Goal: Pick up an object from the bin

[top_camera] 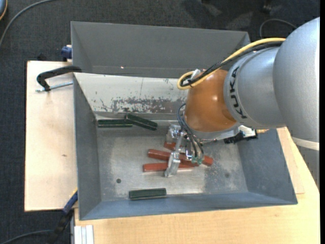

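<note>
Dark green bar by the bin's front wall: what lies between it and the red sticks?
In the camera view, only bare bin floor separates the dark green bar from the red sticks under the gripper.

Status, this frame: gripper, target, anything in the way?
Gripper low over crossed red-brown flat sticks, mid-bin. Hold not confirmed. Dark green flat sticks lie apart: one near front wall, two at back.

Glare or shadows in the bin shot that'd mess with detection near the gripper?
Camera view: pale glare across the bin's back wall, above the dark green sticks; the floor is evenly lit around the red sticks at the gripper, with no hard shadows there.
</note>
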`<state>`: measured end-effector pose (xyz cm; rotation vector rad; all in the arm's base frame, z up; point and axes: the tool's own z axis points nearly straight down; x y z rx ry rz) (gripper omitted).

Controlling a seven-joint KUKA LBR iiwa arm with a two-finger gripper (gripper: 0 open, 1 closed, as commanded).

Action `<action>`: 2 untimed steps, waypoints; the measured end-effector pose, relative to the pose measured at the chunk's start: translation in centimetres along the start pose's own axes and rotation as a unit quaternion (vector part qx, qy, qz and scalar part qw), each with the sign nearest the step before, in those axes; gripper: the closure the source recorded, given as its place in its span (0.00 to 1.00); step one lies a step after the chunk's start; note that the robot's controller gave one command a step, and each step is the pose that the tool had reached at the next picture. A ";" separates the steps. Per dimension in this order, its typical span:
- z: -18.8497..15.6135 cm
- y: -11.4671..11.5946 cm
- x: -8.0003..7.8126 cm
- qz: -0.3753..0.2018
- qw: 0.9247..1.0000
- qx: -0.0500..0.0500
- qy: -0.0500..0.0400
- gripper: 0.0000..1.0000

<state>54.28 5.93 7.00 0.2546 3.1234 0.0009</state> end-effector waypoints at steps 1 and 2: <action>-0.4 0.3 0.0 -0.002 1.000 -0.001 -0.001 1.00; -14.6 1.4 -5.0 -0.017 1.000 -0.002 -0.004 1.00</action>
